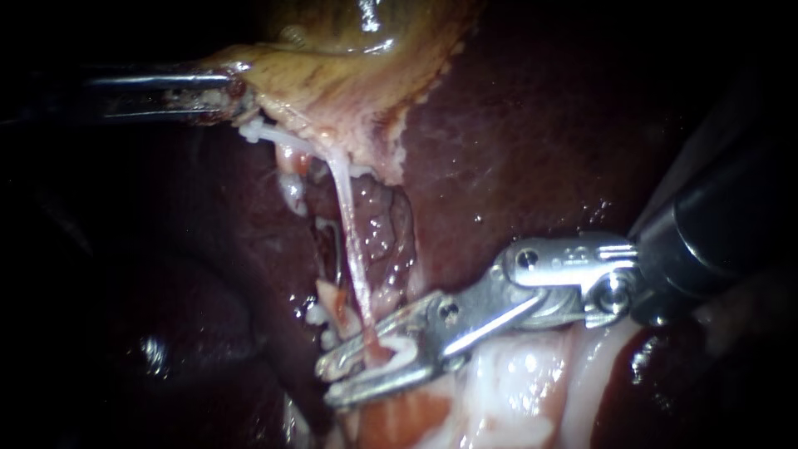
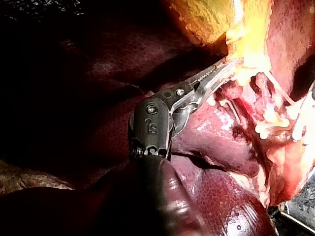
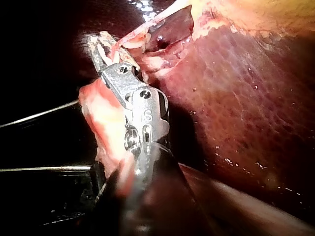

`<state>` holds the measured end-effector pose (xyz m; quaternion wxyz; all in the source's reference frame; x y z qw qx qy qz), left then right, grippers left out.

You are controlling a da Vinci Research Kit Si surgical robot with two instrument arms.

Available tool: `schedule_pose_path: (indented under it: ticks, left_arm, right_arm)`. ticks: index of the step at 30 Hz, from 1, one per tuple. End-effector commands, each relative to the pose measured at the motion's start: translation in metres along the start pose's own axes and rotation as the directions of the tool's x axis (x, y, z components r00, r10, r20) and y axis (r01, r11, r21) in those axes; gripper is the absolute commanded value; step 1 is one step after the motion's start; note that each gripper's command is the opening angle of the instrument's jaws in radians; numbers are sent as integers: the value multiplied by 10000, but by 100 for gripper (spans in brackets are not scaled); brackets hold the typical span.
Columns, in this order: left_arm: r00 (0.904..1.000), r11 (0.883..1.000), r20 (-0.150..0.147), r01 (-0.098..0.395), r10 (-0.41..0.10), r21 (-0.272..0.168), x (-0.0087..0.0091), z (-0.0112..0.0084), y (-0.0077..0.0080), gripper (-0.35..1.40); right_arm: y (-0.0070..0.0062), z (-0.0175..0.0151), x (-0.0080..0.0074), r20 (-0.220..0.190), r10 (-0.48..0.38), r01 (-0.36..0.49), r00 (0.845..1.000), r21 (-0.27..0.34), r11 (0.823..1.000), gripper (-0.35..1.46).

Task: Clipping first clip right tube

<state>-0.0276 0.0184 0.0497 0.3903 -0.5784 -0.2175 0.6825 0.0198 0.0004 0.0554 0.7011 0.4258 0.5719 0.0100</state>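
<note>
A thin pale tube (image 1: 349, 224) runs taut from the yellowish gallbladder (image 1: 349, 50) down into the fatty tissue. My right instrument (image 1: 353, 378) comes in from the right, and its long metal jaws stand open around the tube's lower end, one on each side, with a gap still showing. In the right wrist view the same jaws (image 3: 101, 46) straddle the tube (image 3: 130, 38). My left instrument (image 1: 237, 91) comes in from the left and is shut on the gallbladder's edge, holding it up. The left wrist view shows its toothed jaws (image 2: 221, 71) biting yellow tissue.
Dark red liver (image 1: 515, 150) fills the right and lower left. Pale fatty tissue (image 1: 507, 391) lies under the right instrument's jaws. A second thin strand (image 1: 331, 249) runs just left of the tube. Raw tissue (image 1: 382, 224) shows behind it.
</note>
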Motion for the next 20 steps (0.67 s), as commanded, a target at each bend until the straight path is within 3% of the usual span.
schedule_pose_path:
  ticks: [1,5,20]
  left_arm:
    - [10000,10000,1,0,0,4,0,0,1,-35]
    - [10000,10000,0,0,0,7,0,0,1,-35]
    - [10000,10000,0,1,-1,9,0,0,2,-35]
  right_arm:
    - [0,0,0,-4,0,0,10000,0,10000,-14]
    - [-1,-3,1,7,479,-479,9989,13,9989,-35]
    - [-1,-11,7,-62,519,-519,9986,-75,9986,-35]
